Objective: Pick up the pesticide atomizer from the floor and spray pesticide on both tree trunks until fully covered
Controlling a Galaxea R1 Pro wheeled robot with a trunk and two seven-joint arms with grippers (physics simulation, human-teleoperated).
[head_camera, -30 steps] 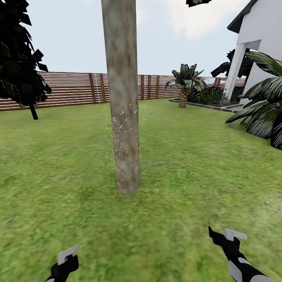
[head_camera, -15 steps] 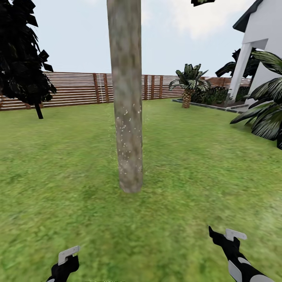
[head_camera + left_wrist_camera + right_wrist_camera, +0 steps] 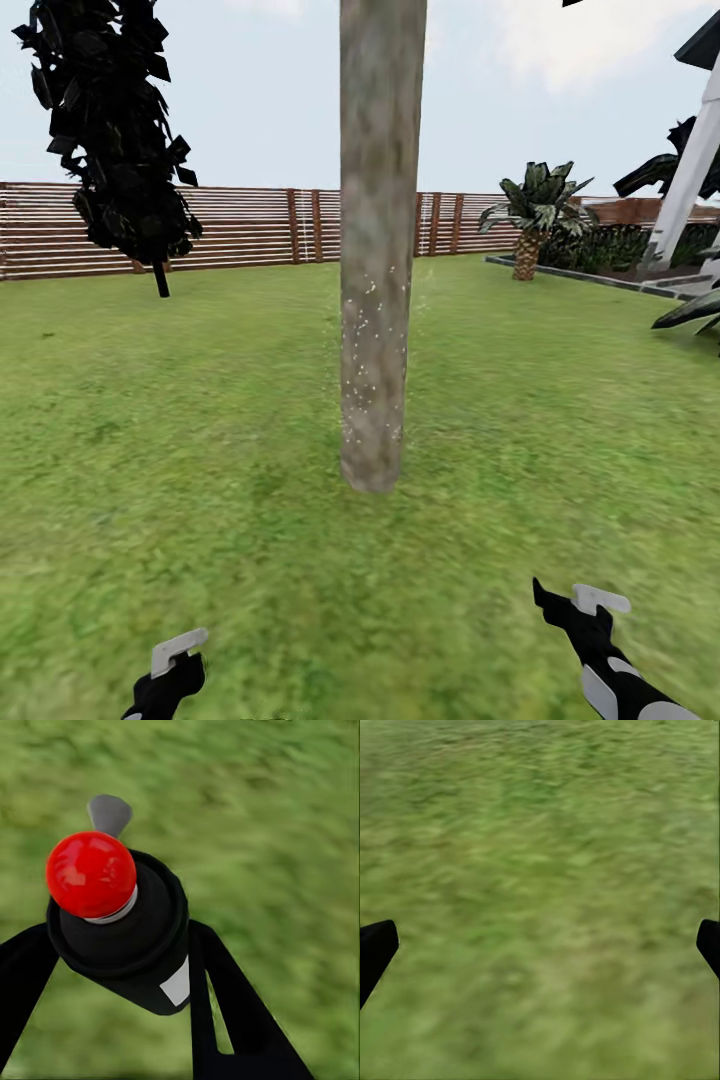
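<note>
Head view: one thick tree trunk [image 3: 377,250], mottled grey-brown, upright on the grass floor [image 3: 200,450] at centre frame, its top running out of view. White specks dot the lower bark, with a few more specks in the air just beside it. Background: brown slatted wooden fence [image 3: 250,225] across the far edge of the lawn; a dark narrow tree [image 3: 120,130] at left in front of the fence; a small palm [image 3: 535,205] at right near a raised bed with a grey kerb; a white post of the house [image 3: 690,180] at the right edge; striped broad leaves [image 3: 695,310] intruding at the right border.

Left tool [image 3: 172,662]: low in the frame, left of centre, well apart from the trunk. In the left wrist view, the left tool [image 3: 112,945] is closed on the pesticide atomizer [image 3: 124,930], a dark body with a red tip [image 3: 91,874] and a grey tab beyond the tip; black fingers [image 3: 225,1005] flank the body on both sides, grass below.

Right tool [image 3: 585,610]: low at right, over grass. In the right wrist view, its two dark fingertips [image 3: 375,949] sit at opposite edges, spread wide, with nothing between them but blurred grass.
</note>
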